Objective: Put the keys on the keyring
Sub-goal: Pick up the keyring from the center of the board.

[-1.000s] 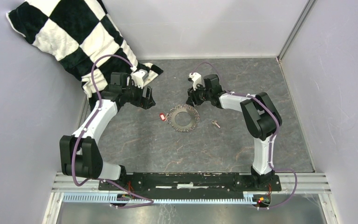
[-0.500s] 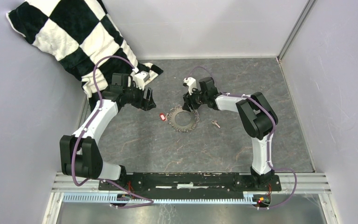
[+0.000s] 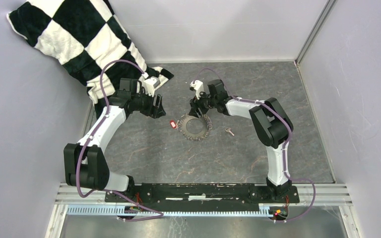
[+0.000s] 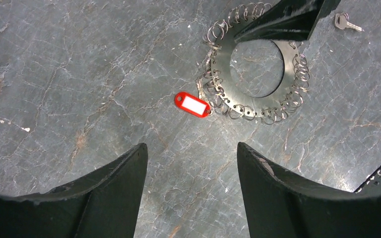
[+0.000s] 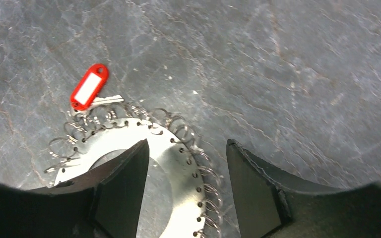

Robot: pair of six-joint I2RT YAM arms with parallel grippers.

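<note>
The keyring (image 3: 194,127) is a flat metal disc edged with many small rings, lying mid-table. Its red tag (image 3: 172,124) sits at its left. A tiny loose key (image 3: 229,131) lies just right of it, apart from both grippers. My right gripper (image 3: 198,111) is open over the keyring's far edge. In the right wrist view its fingers straddle the disc's rim (image 5: 178,148); the right gripper (image 5: 187,144) holds nothing. The tag (image 5: 89,87) has a silver key blade (image 5: 106,101) beside it. My left gripper (image 4: 191,148) stands open and empty, short of the tag (image 4: 192,104) and the keyring (image 4: 248,102).
A black-and-white checked cloth (image 3: 79,39) is heaped in the back left corner, close behind the left arm. Grey walls close in the left, back and right. A metal rail (image 3: 203,191) runs along the near edge.
My right gripper has moved left onto the keyring's far edge, and its jaws have widened. The left gripper has narrowed a little and hardly moved.
</note>
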